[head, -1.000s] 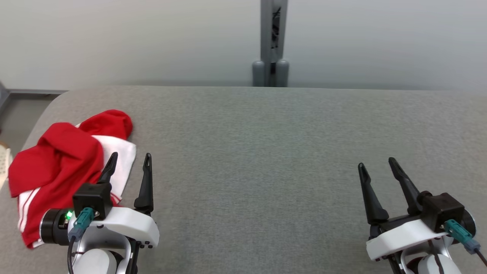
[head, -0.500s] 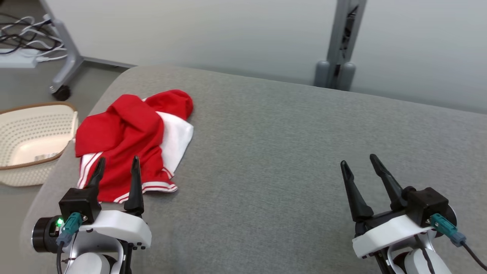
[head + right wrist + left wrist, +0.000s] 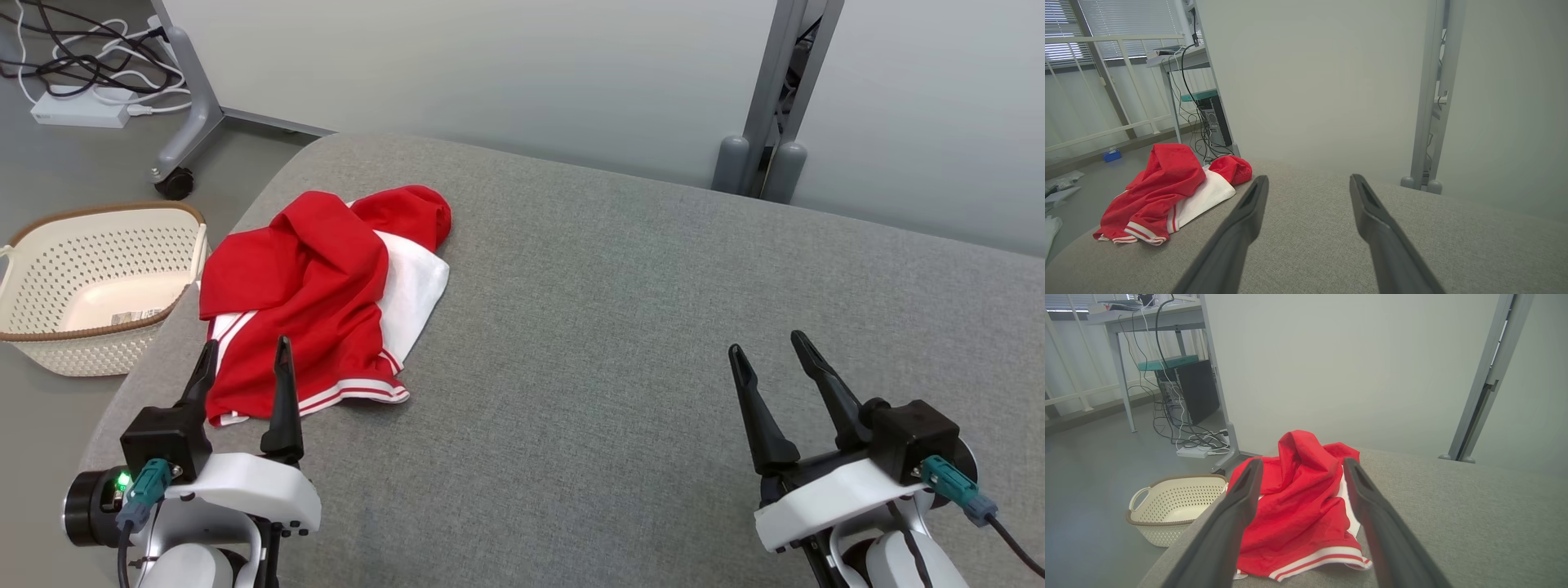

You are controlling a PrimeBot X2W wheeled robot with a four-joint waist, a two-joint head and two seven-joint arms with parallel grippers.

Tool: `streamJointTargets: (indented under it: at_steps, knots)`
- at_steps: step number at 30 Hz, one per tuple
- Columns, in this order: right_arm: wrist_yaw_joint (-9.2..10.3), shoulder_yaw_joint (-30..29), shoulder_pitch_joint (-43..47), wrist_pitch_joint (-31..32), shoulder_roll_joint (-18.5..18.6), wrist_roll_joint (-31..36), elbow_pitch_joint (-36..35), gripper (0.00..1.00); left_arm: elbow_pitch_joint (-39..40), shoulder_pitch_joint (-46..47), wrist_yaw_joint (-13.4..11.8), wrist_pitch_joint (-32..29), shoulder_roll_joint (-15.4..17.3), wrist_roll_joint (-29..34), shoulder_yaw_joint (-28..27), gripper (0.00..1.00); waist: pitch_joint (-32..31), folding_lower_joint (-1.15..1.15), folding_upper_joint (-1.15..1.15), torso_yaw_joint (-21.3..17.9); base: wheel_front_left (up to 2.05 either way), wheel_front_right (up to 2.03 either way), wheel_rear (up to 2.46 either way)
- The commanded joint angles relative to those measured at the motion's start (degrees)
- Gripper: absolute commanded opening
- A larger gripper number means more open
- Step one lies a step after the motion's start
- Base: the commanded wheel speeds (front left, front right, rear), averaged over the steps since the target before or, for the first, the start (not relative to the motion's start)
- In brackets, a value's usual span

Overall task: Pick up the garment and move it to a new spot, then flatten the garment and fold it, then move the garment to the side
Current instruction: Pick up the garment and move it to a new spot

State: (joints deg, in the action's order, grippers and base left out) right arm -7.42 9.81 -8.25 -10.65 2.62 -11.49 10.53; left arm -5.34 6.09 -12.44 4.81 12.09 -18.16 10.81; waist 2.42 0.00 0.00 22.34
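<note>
Camera swung left; garment [image 3: 310, 269] unmoved; fingers spread on left gripper [image 3: 247, 341] and right gripper [image 3: 766, 341].

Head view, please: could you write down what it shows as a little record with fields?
garment: red and white, striped hem, crumpled, not yet picked up
place: left part of the grey padded surface
left tool: open, empty, pointing at the garment's near edge
right tool: open, empty, over bare surface, well apart from the garment
laundry basket: cream, perforated, on the floor left of the surface
</note>
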Motion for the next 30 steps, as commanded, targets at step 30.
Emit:
streamJointTargets:
  at_steps: [30]
  knots:
    - [-0.13,-1.69,-3.34,1.95,0.45,2.13,-3.11,1.00,-12.43,24.50,8.44,-19.86,7.56,-8.99,-1.90,1.00,9.46,0.00,0.00,-8.63,0.00,0.00,0.00]
